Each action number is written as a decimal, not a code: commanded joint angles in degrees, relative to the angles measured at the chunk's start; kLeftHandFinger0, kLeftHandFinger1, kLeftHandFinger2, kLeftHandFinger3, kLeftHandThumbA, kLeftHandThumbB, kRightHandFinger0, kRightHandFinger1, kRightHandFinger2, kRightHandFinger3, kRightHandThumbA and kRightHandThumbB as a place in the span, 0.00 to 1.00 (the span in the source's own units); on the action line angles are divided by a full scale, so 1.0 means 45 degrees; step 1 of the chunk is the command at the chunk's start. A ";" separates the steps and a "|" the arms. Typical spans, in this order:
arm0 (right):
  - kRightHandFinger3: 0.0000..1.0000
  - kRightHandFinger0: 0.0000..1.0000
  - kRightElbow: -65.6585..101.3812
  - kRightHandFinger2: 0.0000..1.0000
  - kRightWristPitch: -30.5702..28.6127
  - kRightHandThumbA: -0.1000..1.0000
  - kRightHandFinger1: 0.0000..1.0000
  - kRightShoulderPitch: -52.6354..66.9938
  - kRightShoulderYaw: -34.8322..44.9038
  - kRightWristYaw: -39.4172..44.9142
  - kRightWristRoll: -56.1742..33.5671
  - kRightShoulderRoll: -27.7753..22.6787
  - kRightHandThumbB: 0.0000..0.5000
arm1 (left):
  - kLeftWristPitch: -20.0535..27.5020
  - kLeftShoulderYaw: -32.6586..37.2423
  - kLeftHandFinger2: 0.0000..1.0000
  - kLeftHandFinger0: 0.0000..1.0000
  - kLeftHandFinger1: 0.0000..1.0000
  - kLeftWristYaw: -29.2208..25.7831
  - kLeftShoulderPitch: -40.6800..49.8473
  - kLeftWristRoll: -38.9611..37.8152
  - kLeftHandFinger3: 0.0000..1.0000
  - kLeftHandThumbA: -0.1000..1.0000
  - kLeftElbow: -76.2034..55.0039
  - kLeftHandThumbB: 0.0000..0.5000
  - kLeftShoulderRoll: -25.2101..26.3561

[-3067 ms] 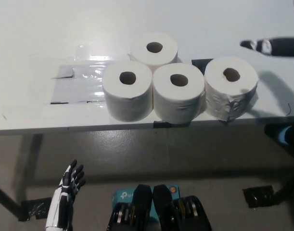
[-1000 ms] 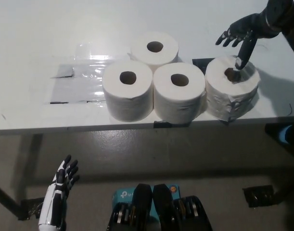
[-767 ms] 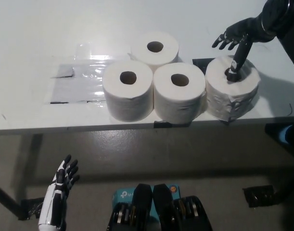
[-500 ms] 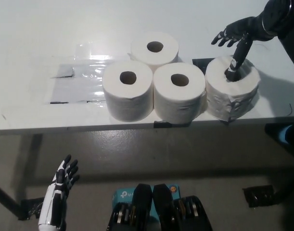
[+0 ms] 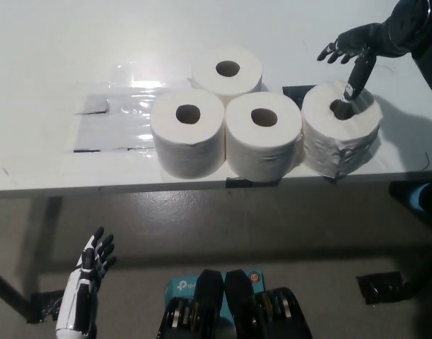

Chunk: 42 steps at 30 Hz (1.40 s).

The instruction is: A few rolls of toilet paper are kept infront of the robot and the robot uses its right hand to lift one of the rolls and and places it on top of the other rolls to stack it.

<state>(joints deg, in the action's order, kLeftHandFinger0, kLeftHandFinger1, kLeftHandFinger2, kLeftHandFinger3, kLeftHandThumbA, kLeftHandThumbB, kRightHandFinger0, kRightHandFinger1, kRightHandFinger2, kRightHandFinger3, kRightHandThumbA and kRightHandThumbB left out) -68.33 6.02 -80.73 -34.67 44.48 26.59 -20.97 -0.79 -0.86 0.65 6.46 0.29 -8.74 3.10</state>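
Observation:
Several white toilet paper rolls stand upright on the white table (image 5: 53,63). Three sit close together: one at the back (image 5: 227,71), one front left (image 5: 188,132), one front middle (image 5: 263,135). A fourth roll (image 5: 341,130), with grey tape on its side, stands close beside them at the right near the table's front edge. My black right hand (image 5: 355,49) hovers over this roll with its fingers spread, and one finger points down at the core hole. It holds nothing. My white left hand (image 5: 88,277) rests open at the lower left, below the table.
Clear tape patches (image 5: 113,120) and black tape marks lie on the table left of the rolls. A black tape piece (image 5: 295,92) lies behind the fourth roll. The table's front edge (image 5: 131,187) runs across the middle; grey floor (image 5: 272,233) lies below.
My right hand came in from the far right to above the fourth roll, dipped a finger toward its core, and has now lifted slightly. The rolls have not moved.

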 commanded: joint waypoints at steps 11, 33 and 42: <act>1.00 1.00 0.0028 1.00 -0.0236 1.00 1.00 -0.0858 0.0374 -0.0803 0.0395 -0.0278 0.60 | 0.0460 -0.0068 1.00 1.00 1.00 0.0043 0.0045 -0.0011 1.00 1.00 -0.0343 0.02 0.0105; 1.00 1.00 -0.0444 1.00 -0.0442 1.00 1.00 -0.0336 0.0560 -0.1975 0.0706 -0.0061 0.48 | 0.0547 -0.0030 1.00 1.00 1.00 0.0090 0.0178 -0.0025 1.00 1.00 -0.0362 0.05 0.0098; 1.00 1.00 -0.0618 1.00 -0.0584 1.00 1.00 -0.0294 0.0470 -0.2145 0.0897 -0.0013 0.47 | 0.0596 -0.0056 1.00 1.00 1.00 0.0090 0.0168 -0.0062 1.00 1.00 -0.0297 0.09 0.0104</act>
<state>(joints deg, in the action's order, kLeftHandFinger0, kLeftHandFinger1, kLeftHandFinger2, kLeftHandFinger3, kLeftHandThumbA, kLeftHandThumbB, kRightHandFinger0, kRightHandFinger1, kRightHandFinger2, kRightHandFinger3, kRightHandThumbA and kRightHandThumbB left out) -71.28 4.32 -79.64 -32.49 37.57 29.35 -20.42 -0.20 -0.87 0.73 7.06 0.31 -8.73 3.12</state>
